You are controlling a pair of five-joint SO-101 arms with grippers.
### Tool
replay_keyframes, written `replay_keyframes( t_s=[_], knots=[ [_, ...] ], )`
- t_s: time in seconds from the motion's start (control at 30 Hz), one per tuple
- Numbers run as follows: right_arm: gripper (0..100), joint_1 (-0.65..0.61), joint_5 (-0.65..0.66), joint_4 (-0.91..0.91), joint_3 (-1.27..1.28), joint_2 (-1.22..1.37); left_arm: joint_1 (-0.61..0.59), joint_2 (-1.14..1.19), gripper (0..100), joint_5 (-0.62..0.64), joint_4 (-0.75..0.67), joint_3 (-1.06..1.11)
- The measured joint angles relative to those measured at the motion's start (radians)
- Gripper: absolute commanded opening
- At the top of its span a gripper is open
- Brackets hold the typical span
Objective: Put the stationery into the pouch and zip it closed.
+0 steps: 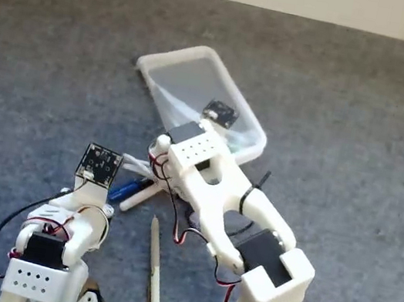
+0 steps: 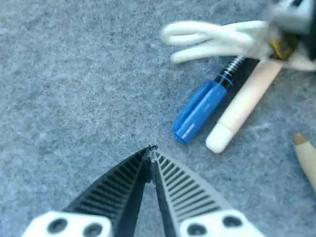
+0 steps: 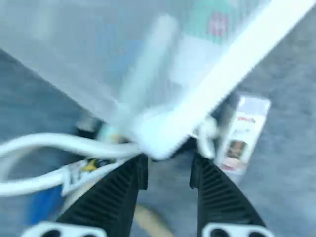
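A translucent white pouch lies flat at mid-table, and things show dimly through its skin. My right gripper is open, and its fingers flank the pouch's near corner, which lies over their tips. A white loop strap trails from that corner. My left gripper is shut and empty above the carpet, just short of a blue pen and a cream pen. A small printed packet lies beside the pouch corner.
A long beige pen lies between the two arm bases, its tip near the cream pen. The white loop strap lies just beyond the blue pen. Grey carpet spreads around the pouch.
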Motion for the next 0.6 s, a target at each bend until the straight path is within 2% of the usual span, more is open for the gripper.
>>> replay_keyframes(
  t_s=[0.3,0.47,0.6],
  knots=[
    [14.6,0.002,0.331,0.256,0.002,0.002,0.0,0.0,0,0.0,0.0,0.0],
    [14.6,0.002,0.351,0.377,-0.11,0.002,0.0,0.0,0,0.0,0.0,0.0],
    [14.6,0.002,0.29,0.417,-0.226,0.002,0.0,0.0,0,0.0,0.0,0.0]
  ],
)
